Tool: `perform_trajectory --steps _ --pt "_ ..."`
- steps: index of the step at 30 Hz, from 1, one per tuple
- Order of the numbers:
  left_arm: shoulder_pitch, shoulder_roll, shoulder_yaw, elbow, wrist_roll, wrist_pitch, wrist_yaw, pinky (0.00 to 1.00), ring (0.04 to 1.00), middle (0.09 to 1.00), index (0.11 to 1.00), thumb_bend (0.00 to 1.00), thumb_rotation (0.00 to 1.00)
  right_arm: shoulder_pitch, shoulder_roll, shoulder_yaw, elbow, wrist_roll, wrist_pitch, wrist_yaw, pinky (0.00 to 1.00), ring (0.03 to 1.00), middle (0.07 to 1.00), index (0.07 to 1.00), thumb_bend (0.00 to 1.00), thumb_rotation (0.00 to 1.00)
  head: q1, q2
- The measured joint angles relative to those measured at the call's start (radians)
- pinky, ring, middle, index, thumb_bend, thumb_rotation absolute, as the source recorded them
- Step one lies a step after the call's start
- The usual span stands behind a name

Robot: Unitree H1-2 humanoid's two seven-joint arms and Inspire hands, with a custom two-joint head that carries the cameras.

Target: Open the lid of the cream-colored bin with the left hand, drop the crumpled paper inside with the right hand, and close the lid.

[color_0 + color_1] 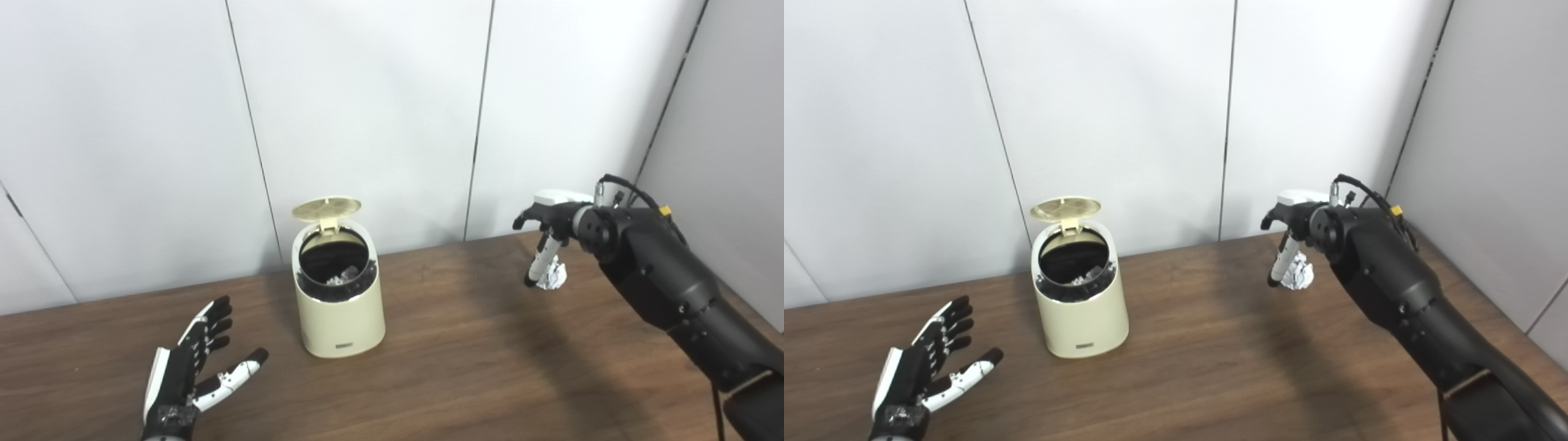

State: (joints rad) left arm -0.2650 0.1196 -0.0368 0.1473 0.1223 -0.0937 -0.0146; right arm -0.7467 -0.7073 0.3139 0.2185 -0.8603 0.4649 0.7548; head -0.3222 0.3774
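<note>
While my left-eye feed shows the lid (pixel 326 208) already tipped up behind the bin (pixel 340 306), I've got my right hand (pixel 547 236) well off to the bin's right, fingers part open above the crumpled paper (pixel 553 275); it's not yet pinched or lifted off the table (pixel 465 367). I'd close firmly, lift clear, then carry it over the mouth before letting go. Over to the right-eye feed: the bin stands upright, long axis vertical, mouth facing up, scraps inside, and my left hand (pixel 928 367) lies spread, holding nothing, near the bin's left.
</note>
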Motion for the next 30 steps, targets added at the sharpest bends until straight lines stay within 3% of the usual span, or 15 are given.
perform_trajectory --steps 9,17,27,30 --pt "0.0 0.002 -0.001 0.0 0.012 0.0 -0.001 0.79 0.855 0.884 0.919 0.68 0.14 -0.007 -0.011 0.034 0.074 -0.011 -0.004 0.002 0.72 0.914 0.966 0.859 0.9 0.22 -0.005 0.003" --pt "0.0 0.002 0.0 0.0 0.012 0.001 -0.003 0.81 0.86 0.886 0.922 0.67 0.15 -0.007 -0.011 0.055 0.122 -0.022 -0.005 -0.016 0.59 0.813 0.902 0.861 0.84 0.15 -0.006 0.008" --pt "0.0 0.006 0.0 -0.001 0.017 0.001 -0.005 0.79 0.851 0.878 0.916 0.67 0.15 0.01 -0.011 0.061 0.139 -0.018 -0.045 -0.068 0.58 0.749 0.837 0.859 0.82 0.14 -0.003 0.015" --pt "0.0 0.006 0.0 -0.005 0.017 0.001 -0.005 0.8 0.854 0.882 0.918 0.67 0.15 0.026 -0.01 0.044 0.141 0.005 -0.046 -0.086 0.59 0.713 0.796 0.838 0.8 0.07 0.003 0.02"
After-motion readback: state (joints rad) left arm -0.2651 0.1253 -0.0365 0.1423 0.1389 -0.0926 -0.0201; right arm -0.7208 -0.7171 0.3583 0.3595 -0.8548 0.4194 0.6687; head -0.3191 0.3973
